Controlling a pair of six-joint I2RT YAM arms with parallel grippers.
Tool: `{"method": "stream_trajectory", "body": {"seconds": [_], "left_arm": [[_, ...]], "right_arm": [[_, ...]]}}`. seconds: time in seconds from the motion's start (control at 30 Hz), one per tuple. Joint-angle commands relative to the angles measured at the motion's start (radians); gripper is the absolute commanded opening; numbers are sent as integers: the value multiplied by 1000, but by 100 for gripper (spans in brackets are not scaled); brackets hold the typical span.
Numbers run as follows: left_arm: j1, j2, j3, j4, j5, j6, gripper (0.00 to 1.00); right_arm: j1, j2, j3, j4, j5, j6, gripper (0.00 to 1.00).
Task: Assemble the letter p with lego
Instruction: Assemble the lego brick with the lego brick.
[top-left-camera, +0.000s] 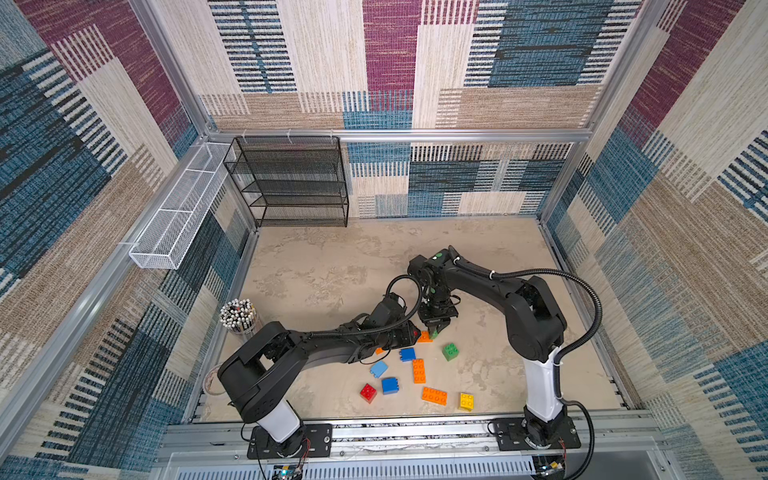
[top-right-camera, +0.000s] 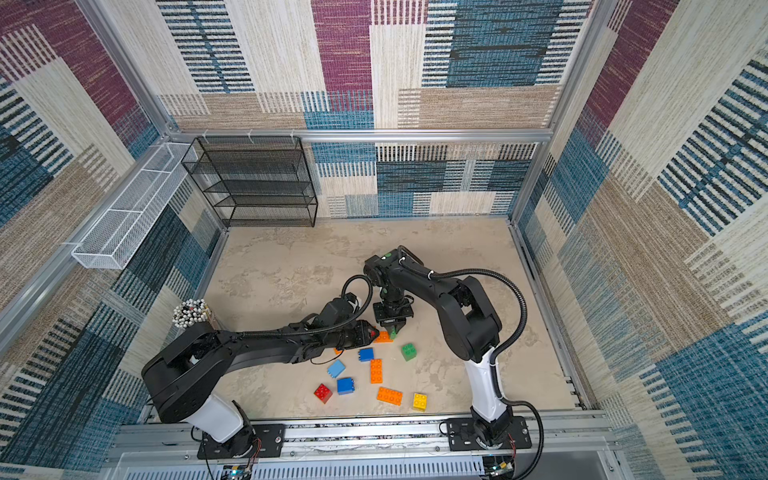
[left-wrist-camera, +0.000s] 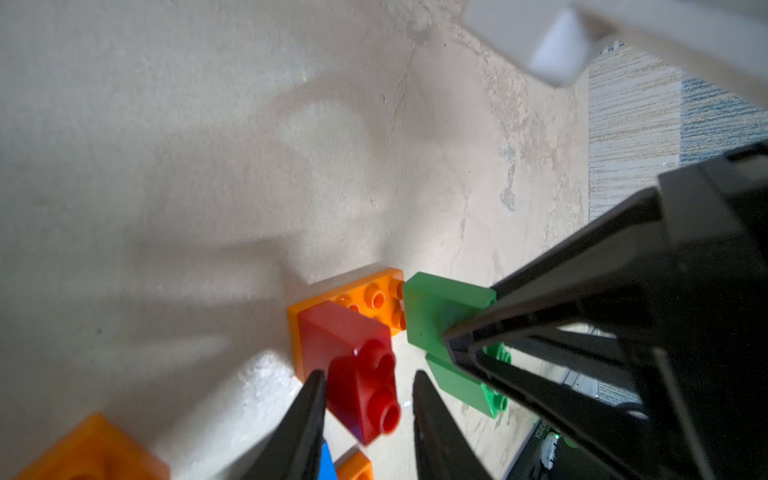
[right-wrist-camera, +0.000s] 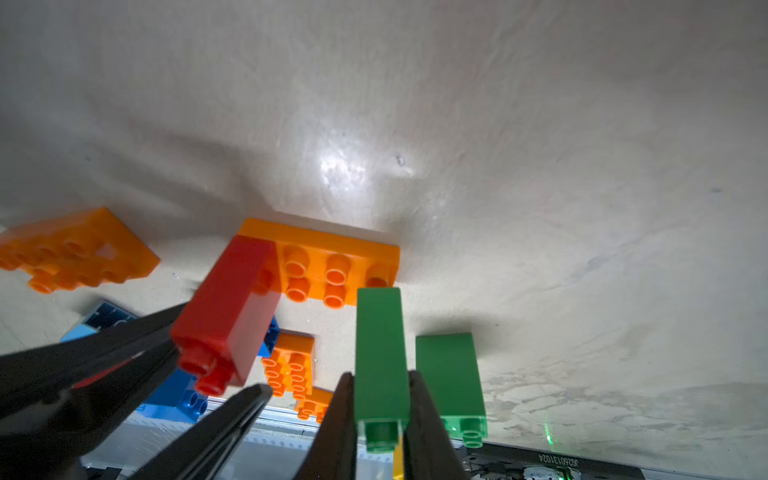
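Right hand (right-wrist-camera: 381, 374) clamps the green brick (right-wrist-camera: 380, 328) upright at one end of the orange brick (right-wrist-camera: 328, 249); left hand (left-wrist-camera: 369, 372) is part open around the tilted red brick (left-wrist-camera: 345, 332) opposite. You likely must square, then press both.

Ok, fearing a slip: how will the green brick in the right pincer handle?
Probably stiff: the green brick shows crisp square edges in the right pincer. Its glossy sides may slip. Gripped near one end, it could pivot.
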Motion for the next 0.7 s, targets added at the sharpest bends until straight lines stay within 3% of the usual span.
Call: {"method": "stream_trajectory", "body": {"seconds": [0.0,0.67], "left_arm": [[-8,-5,1,20,-11,-4,37],[-34,16,4,17,-41,-6,37]], "right_arm": [[1,4,0,8,-12,-10,0],[-25,41,12,-6,12,-30,0]]}}
